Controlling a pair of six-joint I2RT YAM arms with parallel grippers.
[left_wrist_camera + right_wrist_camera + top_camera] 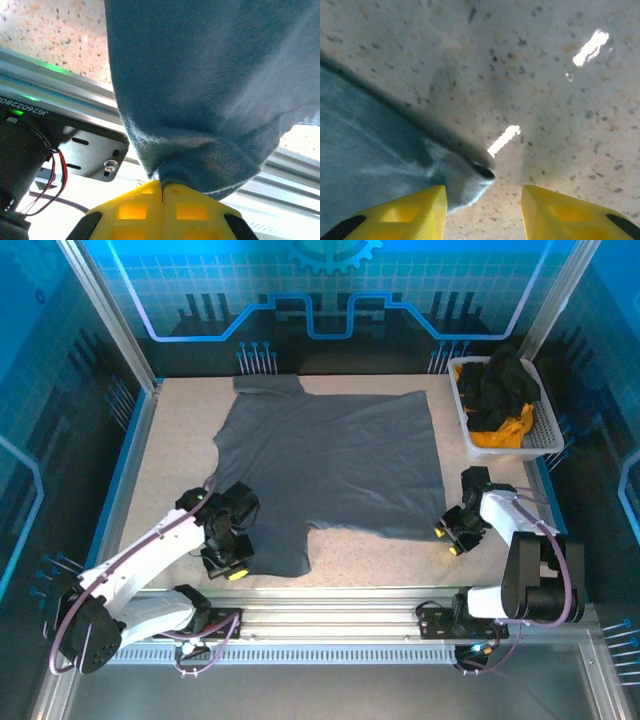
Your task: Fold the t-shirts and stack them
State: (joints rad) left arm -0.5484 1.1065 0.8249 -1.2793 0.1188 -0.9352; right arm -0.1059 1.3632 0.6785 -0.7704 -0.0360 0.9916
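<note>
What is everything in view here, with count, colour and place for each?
t-shirt: one, slate-grey, spread flat over the middle of the table.
black garments: count unclear, black, heaped in the basket.
orange-yellow garment: one seen, orange-yellow, under the black heap.
basket: one, white slatted plastic, far right corner of the table.
table: one, speckled beige, metal rails around it.
left gripper: one, yellow fingers, shut on the t-shirt's near-left edge.
right gripper: one, yellow fingers, open at the t-shirt's near-right corner.
</note>
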